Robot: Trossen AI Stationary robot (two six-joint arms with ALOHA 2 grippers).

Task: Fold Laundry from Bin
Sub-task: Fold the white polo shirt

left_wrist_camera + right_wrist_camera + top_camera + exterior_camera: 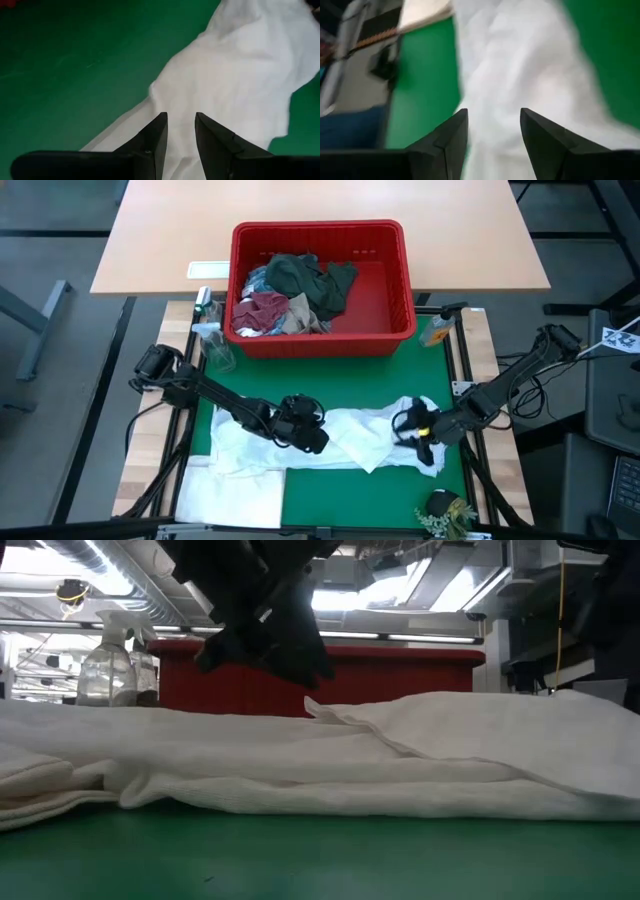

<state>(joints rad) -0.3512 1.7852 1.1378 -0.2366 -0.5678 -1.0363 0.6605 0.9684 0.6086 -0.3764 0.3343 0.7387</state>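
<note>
A white garment (350, 435) lies spread across the green mat (350, 385) on the desk, stretching sideways between the two arms, its cloth rumpled and partly folded over itself near the middle. The left tool (305, 435) sits over the garment's left-central part; in its wrist view its fingers (155, 137) stand a little apart with white cloth showing in the gap, and I cannot tell whether they pinch it. The right tool (422, 430) is at the garment's right end, its fingers (452, 132) partly open above the cloth with nothing between them. A second flat white piece (235, 495) lies at the mat's front left corner, touching the garment. Behind the mat stands the red bin (320, 285), holding dark green (310, 280), maroon (262, 310) and beige (300, 315) laundry heaped toward its left side. A clear spray bottle (212, 340) stands just beside the bin's left front corner.
</note>
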